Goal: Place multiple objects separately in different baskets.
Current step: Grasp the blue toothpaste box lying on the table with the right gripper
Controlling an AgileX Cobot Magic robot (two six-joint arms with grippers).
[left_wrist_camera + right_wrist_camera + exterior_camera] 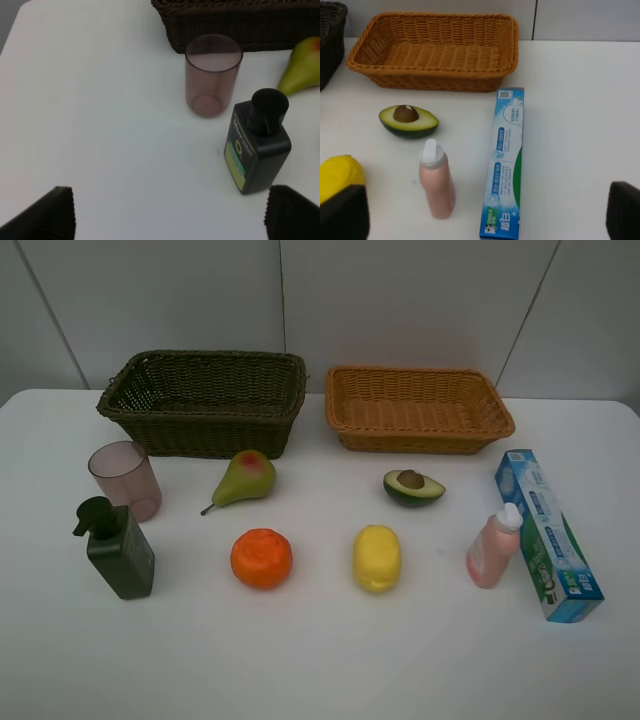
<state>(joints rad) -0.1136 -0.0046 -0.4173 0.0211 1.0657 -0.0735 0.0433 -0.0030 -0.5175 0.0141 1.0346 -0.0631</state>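
- Left end effector (170, 207) and right end effector (485, 205): jaws apart, holding nothing.
- Nearest, on the white worktop (320, 670), is the dark green plastic pump bottle (120, 558): stiff, probably heavy. Grip its flat body, not the pump.
- Just behind it stands the translucent pink cup (125, 478), which looks light.
- Farthest is the dark olive wicker basket (190, 430), unobstructed.

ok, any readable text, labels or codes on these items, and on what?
"DARLIE", small and uncertain: blue-green cardboard toothpaste box, which also bears a QR code; other print too small.
"O": label on the dark green plastic pump bottle; white lettering beside it blurred.
No text visible on the small pink plastic bottle.
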